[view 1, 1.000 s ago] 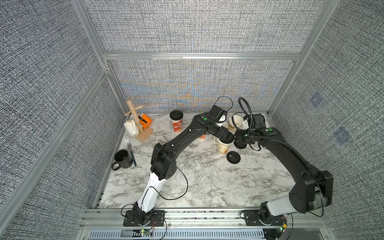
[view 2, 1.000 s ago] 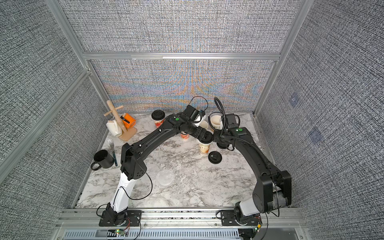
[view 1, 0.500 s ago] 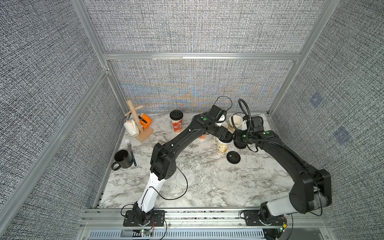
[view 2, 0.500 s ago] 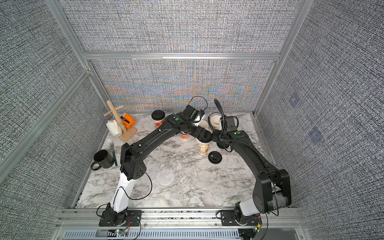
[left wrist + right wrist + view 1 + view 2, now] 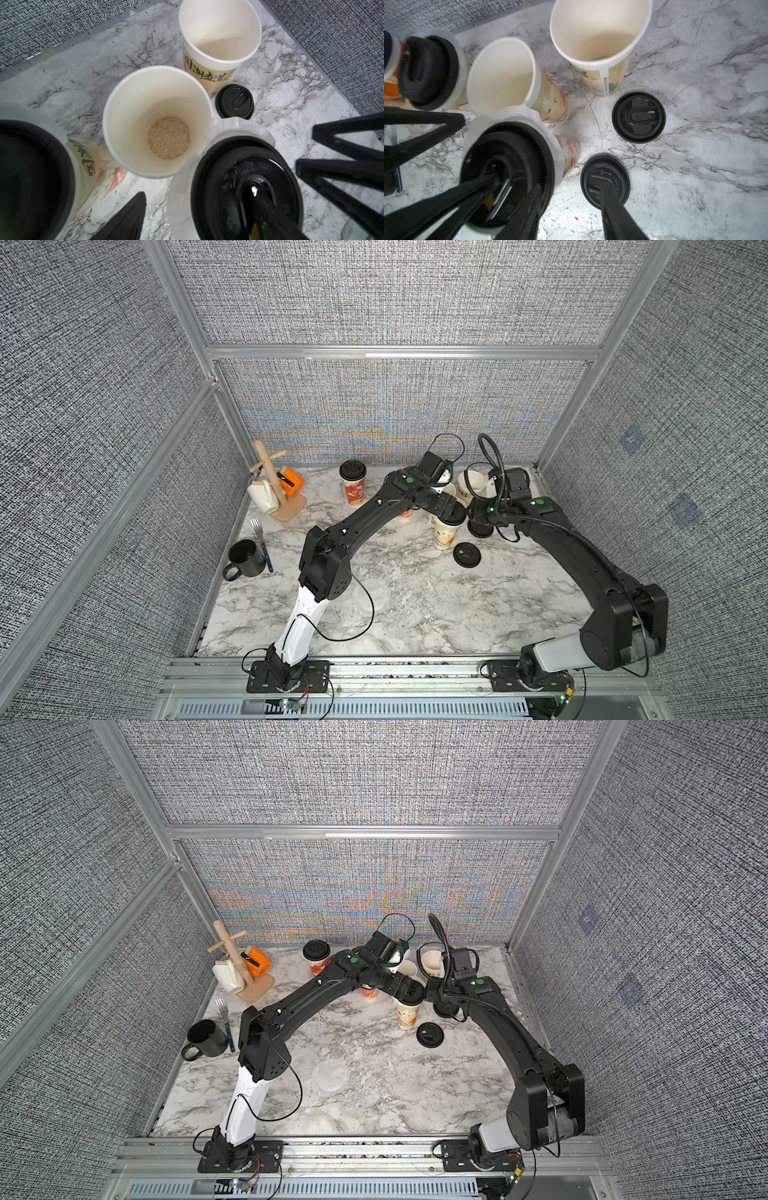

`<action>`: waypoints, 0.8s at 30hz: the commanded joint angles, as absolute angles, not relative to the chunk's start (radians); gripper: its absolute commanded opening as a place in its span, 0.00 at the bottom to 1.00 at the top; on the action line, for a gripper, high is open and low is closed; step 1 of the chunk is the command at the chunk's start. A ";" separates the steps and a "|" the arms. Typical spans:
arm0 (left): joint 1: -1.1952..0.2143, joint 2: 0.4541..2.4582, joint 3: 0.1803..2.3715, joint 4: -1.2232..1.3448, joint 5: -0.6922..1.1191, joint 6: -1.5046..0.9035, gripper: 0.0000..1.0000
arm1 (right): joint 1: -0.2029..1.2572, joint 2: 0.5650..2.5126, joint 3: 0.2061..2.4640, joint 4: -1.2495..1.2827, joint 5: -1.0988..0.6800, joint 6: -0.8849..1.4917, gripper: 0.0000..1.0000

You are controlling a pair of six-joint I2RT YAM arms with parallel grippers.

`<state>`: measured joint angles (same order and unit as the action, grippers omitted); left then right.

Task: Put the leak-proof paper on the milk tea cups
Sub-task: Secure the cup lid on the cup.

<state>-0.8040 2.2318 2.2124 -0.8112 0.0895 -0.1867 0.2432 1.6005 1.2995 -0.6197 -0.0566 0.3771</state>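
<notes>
Left tool (image 5: 197,199): spread, finger on lidded cup (image 5: 218,166). Right tool (image 5: 548,185): spread, same lid (image 5: 519,145). Unchanged since second ago. You owe open cups (image 5: 145,99) beside it leak-proof paper (image 5: 330,1075).

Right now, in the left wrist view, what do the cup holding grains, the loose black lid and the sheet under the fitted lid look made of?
Cup holding grains: paper, matte white inside, rolled rim. Loose black lid: glossy moulded plastic, embossed slot. Sheet: thin whitish film or waxed paper, visibly creased; unclear which.
</notes>
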 commanded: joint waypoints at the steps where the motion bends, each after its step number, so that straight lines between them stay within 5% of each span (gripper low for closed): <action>1: -0.801 2.260 2.213 -1.032 -0.005 -0.170 0.82 | 0.247 1.593 1.347 -0.688 -0.072 0.368 0.49; 24: -0.800 2.283 2.247 -1.057 0.011 -0.186 0.82 | 0.317 1.685 1.313 -0.601 -0.126 0.436 0.46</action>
